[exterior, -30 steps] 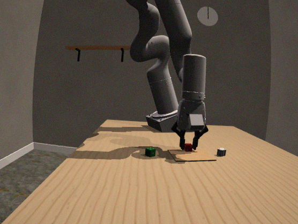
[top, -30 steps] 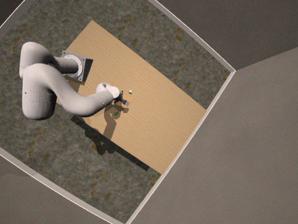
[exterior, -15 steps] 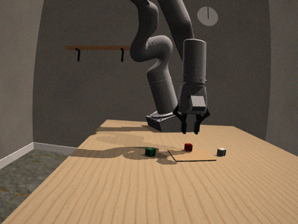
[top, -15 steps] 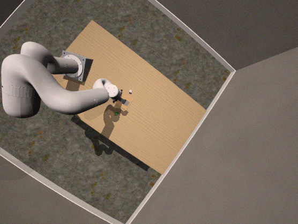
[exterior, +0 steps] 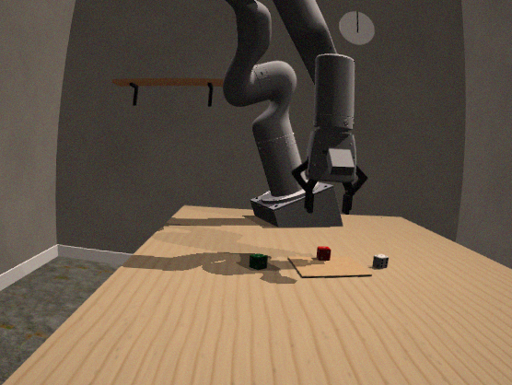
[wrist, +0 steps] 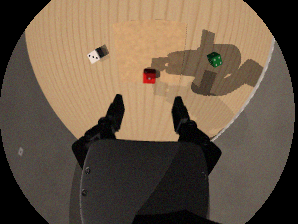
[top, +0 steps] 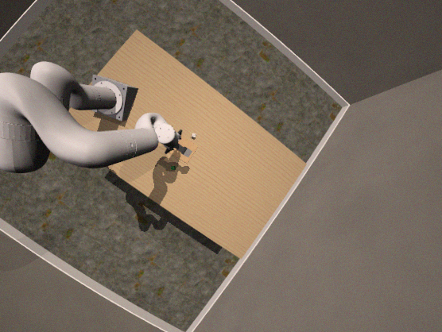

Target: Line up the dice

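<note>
Top view: gripper (top: 180, 142) (exterior: 328, 211) (wrist: 148, 102) above the mat (top: 194, 150) (exterior: 338, 269) (wrist: 150, 42), the white die (top: 194, 136) (exterior: 380, 262) (wrist: 94, 55) off one edge, the green die (top: 173, 167) (exterior: 258, 262) (wrist: 215, 59) off the opposite side, in shadow. Exterior: fingers wide apart, nothing between them, raised over the table (top: 230, 175) (exterior: 230, 332) (wrist: 60, 75). Red die (exterior: 323, 253) (wrist: 149, 76) at the mat's far edge; green left of the mat, white right. Wrist: red die on the mat's near part, one pip up; white left, green right, both on the wood.
</note>
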Tool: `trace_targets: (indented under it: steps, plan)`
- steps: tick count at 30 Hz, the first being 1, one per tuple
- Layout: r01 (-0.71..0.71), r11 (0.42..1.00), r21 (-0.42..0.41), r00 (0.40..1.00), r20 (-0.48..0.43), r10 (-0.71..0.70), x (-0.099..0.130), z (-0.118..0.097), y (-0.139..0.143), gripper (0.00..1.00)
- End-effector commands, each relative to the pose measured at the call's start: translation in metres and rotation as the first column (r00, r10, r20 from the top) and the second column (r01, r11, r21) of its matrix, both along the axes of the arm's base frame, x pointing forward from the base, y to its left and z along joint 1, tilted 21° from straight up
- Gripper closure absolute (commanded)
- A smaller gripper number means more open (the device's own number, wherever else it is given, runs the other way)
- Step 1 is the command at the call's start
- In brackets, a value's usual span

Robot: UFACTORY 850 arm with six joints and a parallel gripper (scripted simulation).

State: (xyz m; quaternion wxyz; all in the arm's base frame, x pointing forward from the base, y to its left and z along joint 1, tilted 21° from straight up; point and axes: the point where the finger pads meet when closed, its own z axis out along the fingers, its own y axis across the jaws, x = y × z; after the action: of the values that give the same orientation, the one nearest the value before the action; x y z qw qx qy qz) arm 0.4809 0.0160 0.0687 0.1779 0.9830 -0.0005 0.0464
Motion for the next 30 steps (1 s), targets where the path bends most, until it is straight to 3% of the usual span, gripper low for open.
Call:
trace_targets:
  steps: [1, 21, 25, 30]
  plan:
    - [0.000, 1.000, 0.001, 1.000, 0.002, 0.000, 0.001, 0.001, 0.000, 0.00]
    - [-0.012, 1.000, -0.001, 1.000, -0.003, 0.012, 0.001, 0.000, 0.001, 0.00]
    - [-0.085, 0.996, -0.007, 0.996, -0.030, 0.084, 0.004, -0.001, 0.005, 0.00]
    - [-0.291, 0.957, -0.013, 0.951, -0.110, 0.288, 0.012, -0.006, 0.016, 0.00]
